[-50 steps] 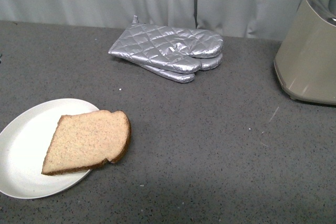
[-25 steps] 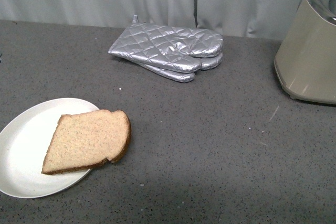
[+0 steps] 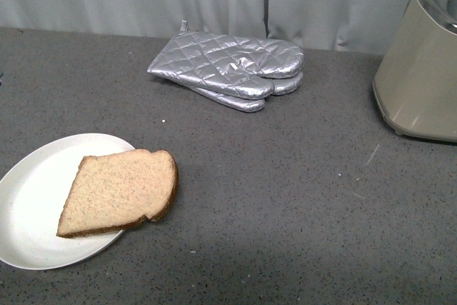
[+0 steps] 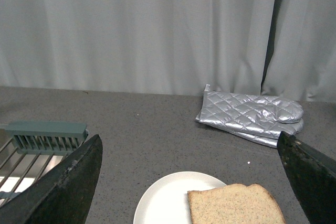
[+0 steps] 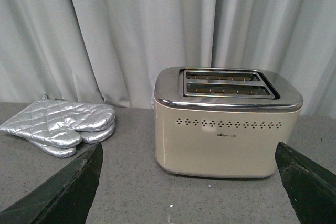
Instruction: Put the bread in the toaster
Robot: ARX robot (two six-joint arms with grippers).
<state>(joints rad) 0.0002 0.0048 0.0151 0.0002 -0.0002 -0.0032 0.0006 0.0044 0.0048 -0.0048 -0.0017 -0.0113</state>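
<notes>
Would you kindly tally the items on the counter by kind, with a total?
Bread slice: 1
White plate: 1
Silver oven mitts: 2, stacked, as far as the front view shows
Toaster: 1
Green rack: 1, only partly in the left wrist view
Total: 6

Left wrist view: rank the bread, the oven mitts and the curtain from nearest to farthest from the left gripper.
From the left gripper:
1. bread, on the white plate, just ahead between the open fingers.
2. oven mitts, stacked well beyond the plate.
3. curtain, hanging at the very back.
</notes>
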